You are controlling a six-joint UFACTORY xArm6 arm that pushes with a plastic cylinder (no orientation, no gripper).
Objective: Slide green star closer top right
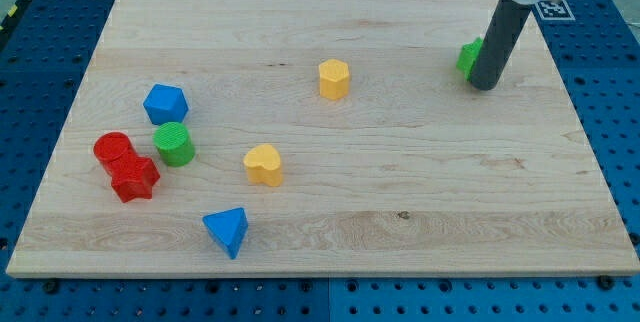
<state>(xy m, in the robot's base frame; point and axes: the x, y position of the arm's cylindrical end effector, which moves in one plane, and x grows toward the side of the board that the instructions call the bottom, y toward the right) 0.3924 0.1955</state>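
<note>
Near the view's top right corner of a pale wooden board (400, 177), my tip (484, 86) rests on the surface, its dark rod rising to the view's upper edge and covering most of the green star (467, 57), of which only a small green part shows just to the rod's left, touching it as far as can be told. There is no pincer on this arm to be apart or together: the rod ends plainly, and nothing is clamped. The star sits well apart from every other block. A yellow hexagonal block (334, 78) stands near the board's middle, toward the view's top, and a yellow heart (263, 164) lies lower and to its left. On the view's left a cluster gathers: a blue block with angled faces (165, 104), a green cylinder (174, 144) just below it, a red cylinder (113, 149) to the left of that, and a second red block (134, 177), its shape hard to make out, touching the red cylinder from below. A blue triangular block (226, 230) stands alone toward the view's bottom. The board rests on a blue perforated table (610, 92).
</note>
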